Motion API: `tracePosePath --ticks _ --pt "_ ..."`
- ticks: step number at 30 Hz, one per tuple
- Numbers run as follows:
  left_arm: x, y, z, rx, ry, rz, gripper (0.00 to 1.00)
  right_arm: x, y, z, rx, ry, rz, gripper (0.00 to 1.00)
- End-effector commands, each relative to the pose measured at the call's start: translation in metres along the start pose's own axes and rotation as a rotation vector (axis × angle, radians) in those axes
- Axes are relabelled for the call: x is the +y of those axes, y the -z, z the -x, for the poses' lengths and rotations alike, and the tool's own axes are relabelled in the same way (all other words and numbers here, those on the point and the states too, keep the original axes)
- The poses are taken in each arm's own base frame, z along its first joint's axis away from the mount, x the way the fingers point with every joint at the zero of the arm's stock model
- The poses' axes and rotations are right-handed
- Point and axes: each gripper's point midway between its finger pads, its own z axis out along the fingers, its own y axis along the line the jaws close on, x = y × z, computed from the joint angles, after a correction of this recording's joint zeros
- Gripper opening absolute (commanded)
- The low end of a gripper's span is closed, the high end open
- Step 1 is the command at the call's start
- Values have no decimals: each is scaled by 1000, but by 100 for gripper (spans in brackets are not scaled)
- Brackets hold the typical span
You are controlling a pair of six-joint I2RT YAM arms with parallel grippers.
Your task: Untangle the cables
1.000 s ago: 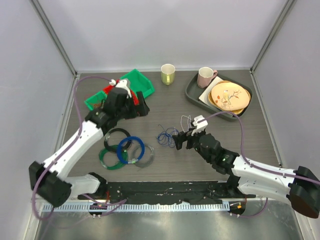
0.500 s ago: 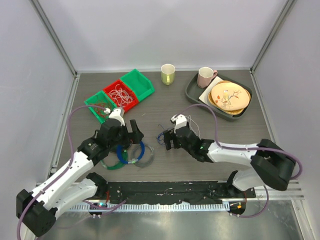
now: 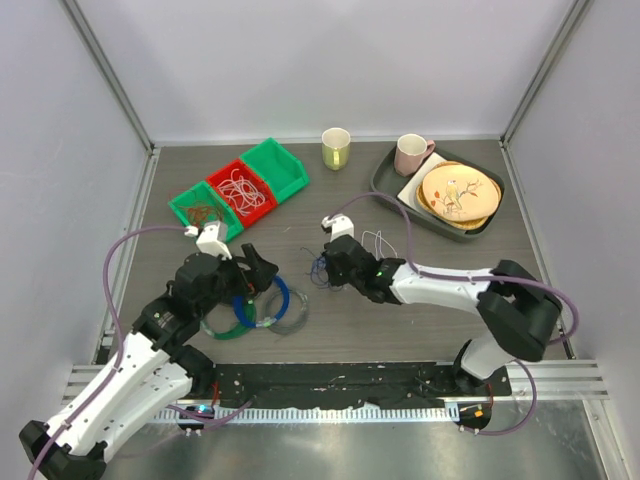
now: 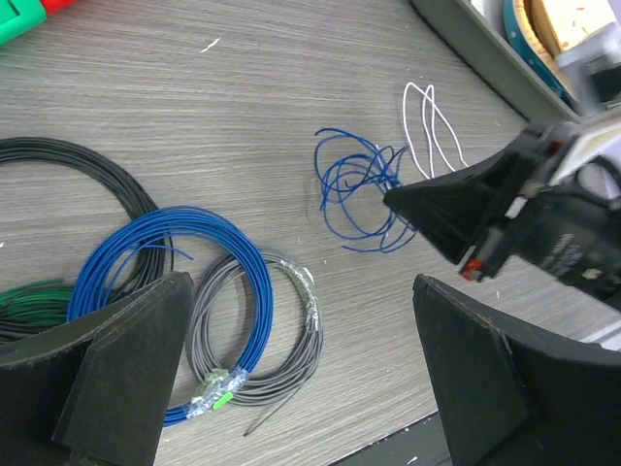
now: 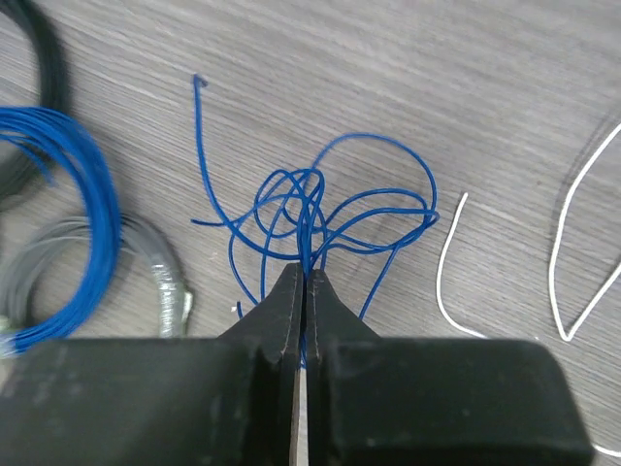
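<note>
Grey wood-grain tabletop [image 3: 330,200], pale walls [image 3: 300,60] on 3 sides; right gripper [image 5: 304,277] pinched closed on blue cable tangle [image 5: 320,209]; left gripper [image 4: 301,283] wide open above coiled rings [image 4: 223,320]

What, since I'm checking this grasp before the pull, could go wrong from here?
1. The right gripper is shut on what looks like several strands of the blue wire tangle; pulling may tighten the knot.
2. The left gripper is open above the coiled rings, so nothing anchors the tangle; it may just drag, perhaps sweeping the white wire beside it.
</note>
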Motion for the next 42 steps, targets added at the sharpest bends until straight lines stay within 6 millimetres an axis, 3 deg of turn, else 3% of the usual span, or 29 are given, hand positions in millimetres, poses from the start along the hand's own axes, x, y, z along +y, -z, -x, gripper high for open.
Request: tracePosePath --ticks 1,3,4,6,7,9,10,11,18,21,27,32,34,40,42 --pt "-20 2 9 -49 0 -117 100 30 62 95 -229 -52 140 1" --pt "-29 2 3 -30 -10 -176 100 49 92 121 -290 -45 263 1" --pt "-38 3 2 -24 -21 -229 100 57 120 143 -363 -59 335 1" --pt "-54 9 -2 5 -39 -324 100 74 149 153 -399 -60 473 1" --pt "-59 11 -4 15 -44 -358 100 78 174 167 -462 -96 532 1" --pt "-71 16 -8 27 -56 -438 100 80 185 158 -468 -118 596 1" --pt "-74 18 -9 28 -56 -462 100 83 201 164 -514 -148 647 1" --pt "-78 22 -8 22 -52 -488 100 80 195 149 -496 -157 651 1" --pt "-99 51 -4 -34 -43 -660 100 73 186 122 -470 -225 661 1" --pt "-97 56 5 -85 -3 -650 100 77 184 114 -447 -240 691 1" --pt "-75 40 14 -141 91 -508 100 93 180 109 -458 -280 800 1" --pt "-84 36 7 -95 91 -547 99 99 177 113 -458 -302 828 1" --pt "-88 34 3 -65 83 -572 89 99 178 116 -467 -302 826 1" --pt "-99 26 -3 -11 90 -618 40 93 179 120 -497 -314 802 1" --pt "-101 24 -5 -6 93 -635 10 93 179 118 -491 -307 802 1"
